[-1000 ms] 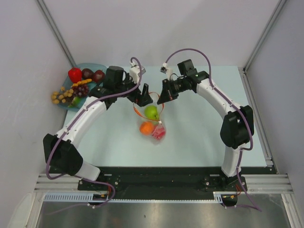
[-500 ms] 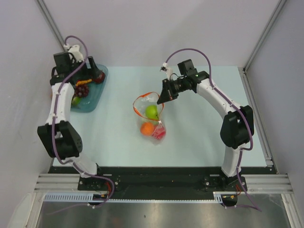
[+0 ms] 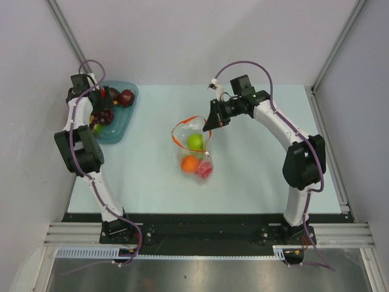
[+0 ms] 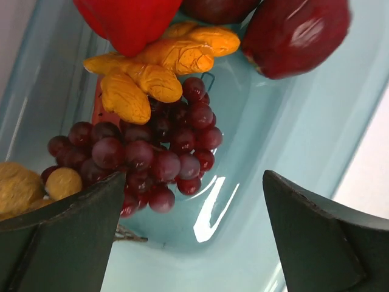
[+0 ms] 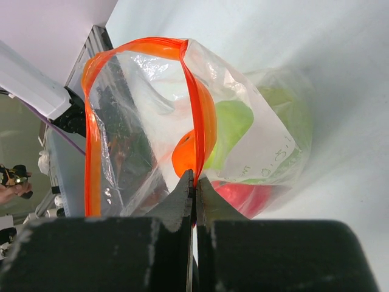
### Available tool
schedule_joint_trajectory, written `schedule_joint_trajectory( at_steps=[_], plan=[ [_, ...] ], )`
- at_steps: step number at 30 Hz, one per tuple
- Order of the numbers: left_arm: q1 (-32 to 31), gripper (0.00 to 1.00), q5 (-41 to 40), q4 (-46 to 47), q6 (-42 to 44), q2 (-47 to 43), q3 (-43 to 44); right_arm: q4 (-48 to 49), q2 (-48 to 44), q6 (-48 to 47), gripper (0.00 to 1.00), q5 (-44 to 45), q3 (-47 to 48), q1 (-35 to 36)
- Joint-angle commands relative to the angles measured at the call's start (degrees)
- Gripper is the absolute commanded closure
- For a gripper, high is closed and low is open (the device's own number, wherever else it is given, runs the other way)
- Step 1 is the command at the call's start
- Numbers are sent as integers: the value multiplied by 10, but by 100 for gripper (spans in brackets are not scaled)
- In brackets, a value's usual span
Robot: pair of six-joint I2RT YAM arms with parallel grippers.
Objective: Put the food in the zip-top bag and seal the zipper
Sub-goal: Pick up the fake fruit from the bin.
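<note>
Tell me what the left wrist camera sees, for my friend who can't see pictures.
The left gripper hangs open above a purple grape bunch lying in a blue tray. Behind the grapes are yellow knobbly pieces, a bright red piece and a dark red apple.

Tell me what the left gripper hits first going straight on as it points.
Probably the grape bunch, whose edge sits centred ahead of the open left gripper; otherwise the teal tray beside it. Depth is unclear.
</note>
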Motion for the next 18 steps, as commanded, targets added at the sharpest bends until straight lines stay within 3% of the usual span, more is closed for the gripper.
schedule_joint_trajectory(
  at_steps=[1, 14, 18],
  plan=[
    [-7, 2, -22, 7, 36, 25, 34, 20, 10, 5, 100, -9, 14, -8],
    [-28, 7, -128, 26, 146, 117, 75, 20, 23, 11, 100, -4, 19, -6],
    [-52, 16, -140, 43, 179, 128, 72, 14, 22, 8, 100, -1, 18, -6]
  ],
)
